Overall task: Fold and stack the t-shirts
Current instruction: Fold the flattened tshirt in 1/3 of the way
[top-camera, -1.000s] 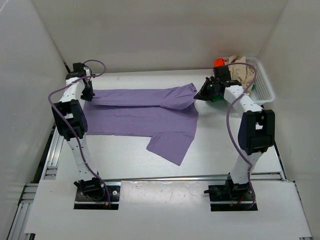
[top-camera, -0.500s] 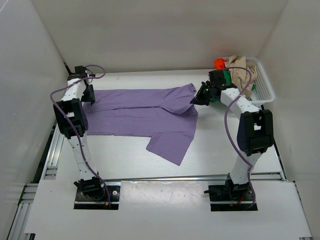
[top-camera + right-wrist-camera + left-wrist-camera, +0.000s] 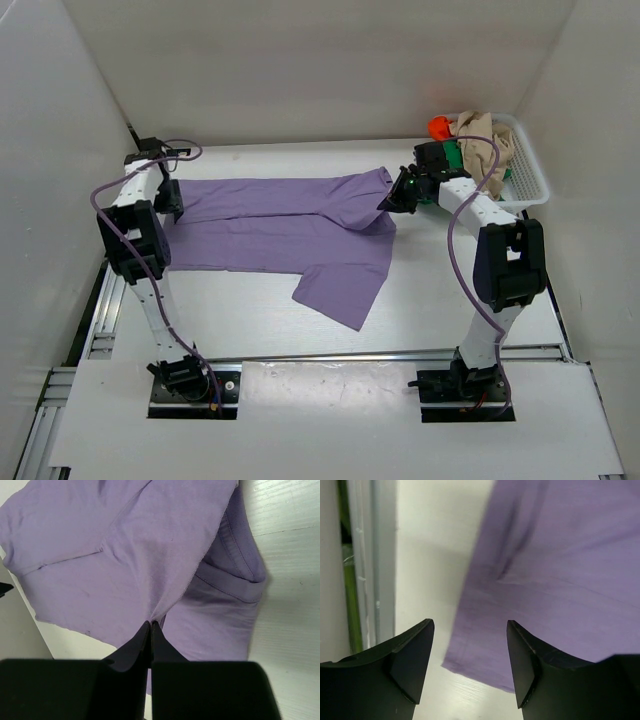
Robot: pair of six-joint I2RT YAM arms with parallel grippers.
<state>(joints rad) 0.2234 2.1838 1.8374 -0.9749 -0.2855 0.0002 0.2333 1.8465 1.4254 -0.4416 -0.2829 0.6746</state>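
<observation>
The table (image 3: 450, 300) carries everything, and most of its far half is taken by the lilac t-shirt (image 3: 280, 235). It lies stretched from my left side to my right, its far long edge doubled over itself and one sleeve poking toward me. At the far right corner sits the white mesh basket (image 3: 530, 175), holding the beige t-shirt (image 3: 480, 145), the green t-shirt (image 3: 452, 152) and the orange-red t-shirt (image 3: 439, 126) in a heap, out of the folding space, I judge, until their turn. My right gripper (image 3: 150, 623) is pinched tight on a pucker of lilac cloth near the collar end, probably to keep that fold taut. My left gripper (image 3: 470, 625) stands wide over the hem corner, gripping nothing, the cloth lying flat beneath.
</observation>
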